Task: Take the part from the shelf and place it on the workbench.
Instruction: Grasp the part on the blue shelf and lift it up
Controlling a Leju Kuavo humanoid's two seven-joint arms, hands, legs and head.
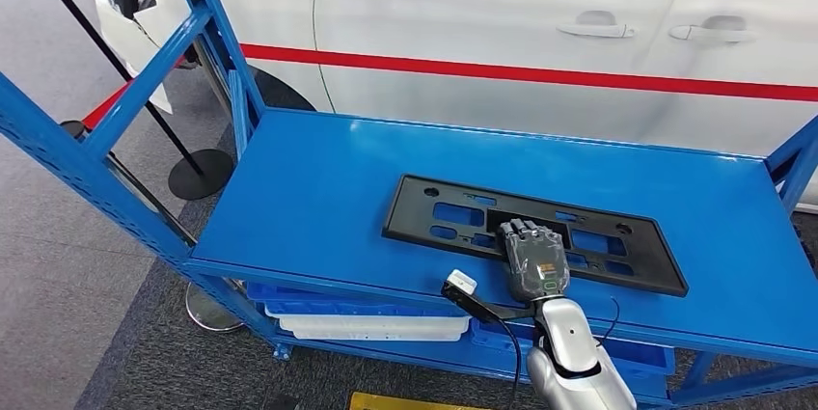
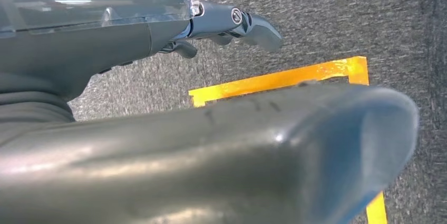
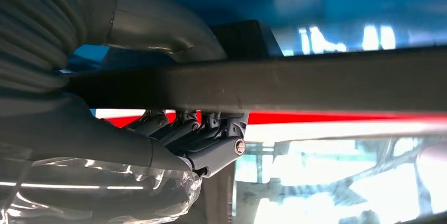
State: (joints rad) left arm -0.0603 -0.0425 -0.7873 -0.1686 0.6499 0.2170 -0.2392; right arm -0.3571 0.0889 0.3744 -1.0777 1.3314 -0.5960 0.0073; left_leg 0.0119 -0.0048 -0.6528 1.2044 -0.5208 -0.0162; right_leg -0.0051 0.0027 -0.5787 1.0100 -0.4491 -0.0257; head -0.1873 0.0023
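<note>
The part is a flat black plastic frame with cut-outs, held just above the top board of the blue shelf. My right hand reaches in from below and sits over the part's near edge at its middle. In the right wrist view the part's edge runs between the thumb and the dark fingers, so the hand grips it. My left hand hangs over the grey carpet with its fingers stretched out and nothing in it.
A white car with a red stripe stands right behind the shelf. Blue uprights frame the shelf's left side and right corner. Bins sit on the lower level. A black stanchion base stands at left. Yellow tape marks the floor.
</note>
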